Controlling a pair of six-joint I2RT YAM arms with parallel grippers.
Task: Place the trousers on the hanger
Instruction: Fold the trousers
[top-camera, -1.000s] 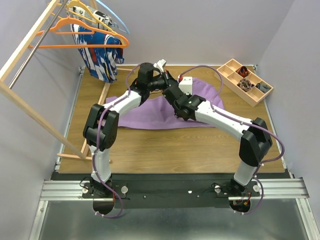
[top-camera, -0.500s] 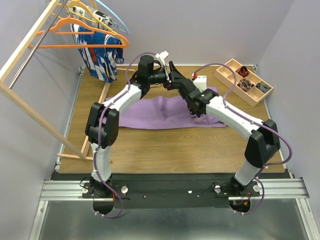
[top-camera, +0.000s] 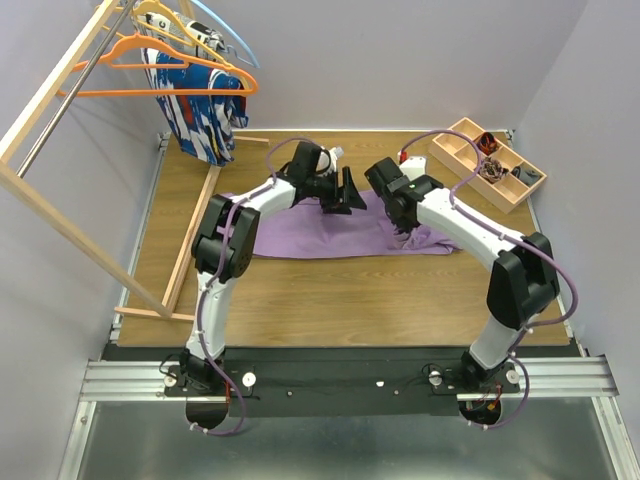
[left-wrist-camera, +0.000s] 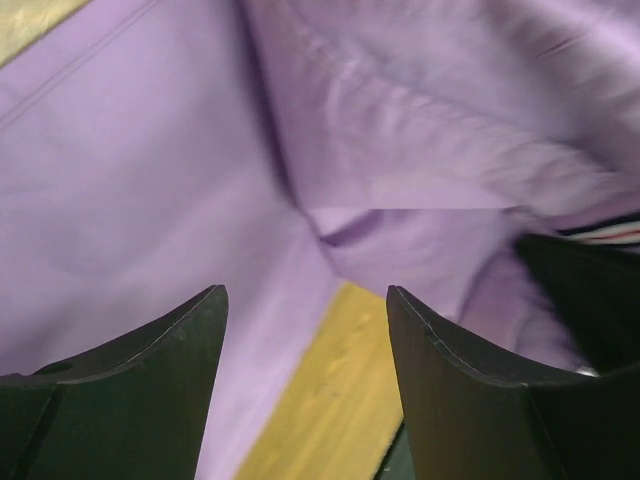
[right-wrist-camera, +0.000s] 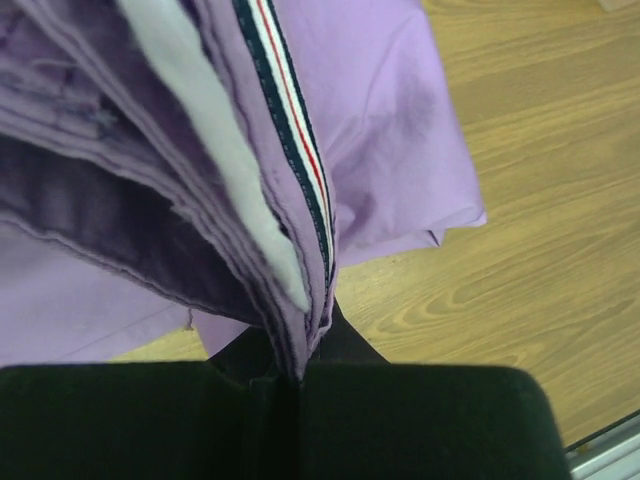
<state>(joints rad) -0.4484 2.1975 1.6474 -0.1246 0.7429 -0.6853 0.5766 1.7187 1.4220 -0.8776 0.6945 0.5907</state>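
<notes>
My right claw (right-wrist-camera: 300, 365) is clamped on the striped waistband of the trousers (top-camera: 320, 232), which lie across the middle of the desk (top-camera: 300, 295), long axis left to right in the top view. My left claw (left-wrist-camera: 305, 300) hangs open just over the cloth. The hanger (top-camera: 150, 93) sits on the rail (top-camera: 78, 85) at upper left, well apart, nearer the left arm.
</notes>
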